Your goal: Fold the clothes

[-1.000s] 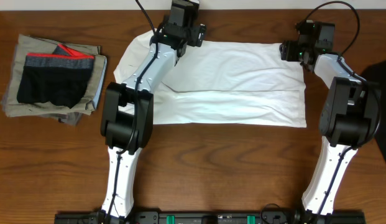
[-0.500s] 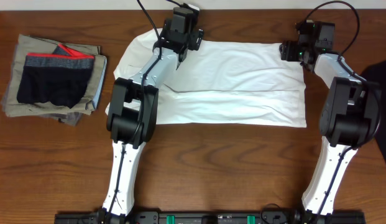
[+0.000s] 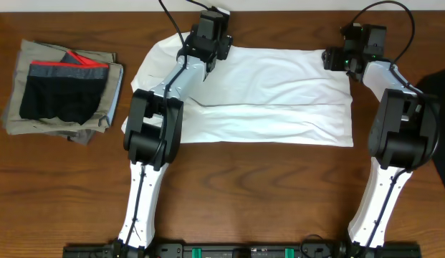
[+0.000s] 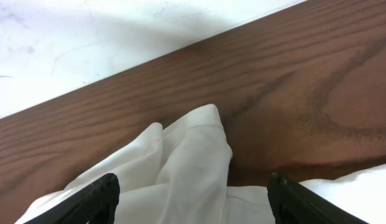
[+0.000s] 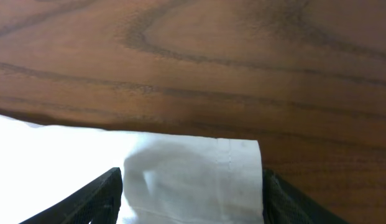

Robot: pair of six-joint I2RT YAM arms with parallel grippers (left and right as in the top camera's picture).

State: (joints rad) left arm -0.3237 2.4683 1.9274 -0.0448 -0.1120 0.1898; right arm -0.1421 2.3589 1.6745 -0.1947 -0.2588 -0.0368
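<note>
The white T-shirt (image 3: 279,93) lies spread across the table, folded lengthwise, one sleeve out at the far left (image 3: 152,57). My left gripper (image 3: 208,44) is at its far edge near the collar. In the left wrist view it (image 4: 193,186) is open, with a bunched fold of white cloth (image 4: 193,155) between its wide-set fingers. My right gripper (image 3: 335,57) is at the far right corner. In the right wrist view it (image 5: 191,180) is open, its fingers either side of the hemmed corner (image 5: 199,168), which fills the gap. A black garment (image 3: 441,86) shows at the right edge.
A stack of khaki-grey folded pieces (image 3: 21,118) with black shorts (image 3: 61,97) on top sits at the far left. Both arms' lower links stand over the near half of the table. The table's far edge and a white wall (image 4: 87,37) lie just beyond the shirt.
The left arm's elbow has swung right and its wrist has settled at the shirt's far edge. The right arm and the shirt have not moved.
</note>
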